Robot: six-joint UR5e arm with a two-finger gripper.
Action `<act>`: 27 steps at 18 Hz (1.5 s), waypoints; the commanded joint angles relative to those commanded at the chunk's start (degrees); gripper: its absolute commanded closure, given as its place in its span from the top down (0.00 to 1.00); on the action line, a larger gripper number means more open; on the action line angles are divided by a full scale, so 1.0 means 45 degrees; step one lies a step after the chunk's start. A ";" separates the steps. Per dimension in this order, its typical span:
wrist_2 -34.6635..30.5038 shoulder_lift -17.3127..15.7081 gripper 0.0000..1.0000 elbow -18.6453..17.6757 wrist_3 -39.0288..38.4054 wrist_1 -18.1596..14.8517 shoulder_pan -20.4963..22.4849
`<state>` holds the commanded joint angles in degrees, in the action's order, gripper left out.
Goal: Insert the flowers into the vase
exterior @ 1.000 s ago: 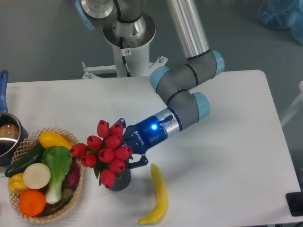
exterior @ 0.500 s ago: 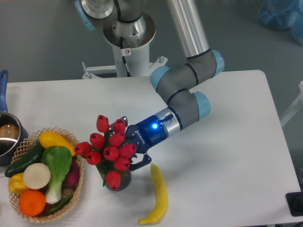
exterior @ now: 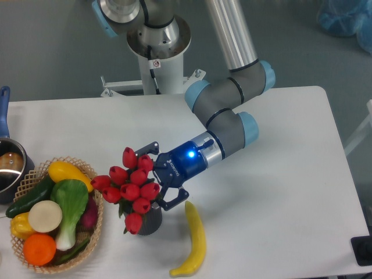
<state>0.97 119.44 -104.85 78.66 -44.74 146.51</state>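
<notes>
my hand (exterior: 156, 175) is spread open around the flowers (exterior: 131, 186), gripping nothing; they stand in the vase (exterior: 149, 221) on the bench (exterior: 279, 174).

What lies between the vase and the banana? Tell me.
Nothing: in the camera view only a narrow strip of bare white table separates the vase from the banana.

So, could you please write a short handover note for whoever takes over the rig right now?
Gripper: jaws look spread on either side of the flowers; whether they are touching the bunch can't be told.
Flowers: blooms sit over the vase, which stands between the wicker basket and the banana.
Done: the bunch appears lowered into the vase; stems are hidden.
Left: confirm the release, retract the arm, check the vase stays upright.
</notes>
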 joint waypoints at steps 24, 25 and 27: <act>-0.6028 -0.2927 1.00 -0.0489 -0.0078 -0.0078 0.3396; -0.6847 -0.3336 1.00 -0.0546 -0.0117 -0.0097 0.3708; -0.8372 -0.3747 1.00 -0.0605 -0.0058 -0.0098 0.4256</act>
<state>-36.71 102.58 -107.58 78.40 -45.18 165.67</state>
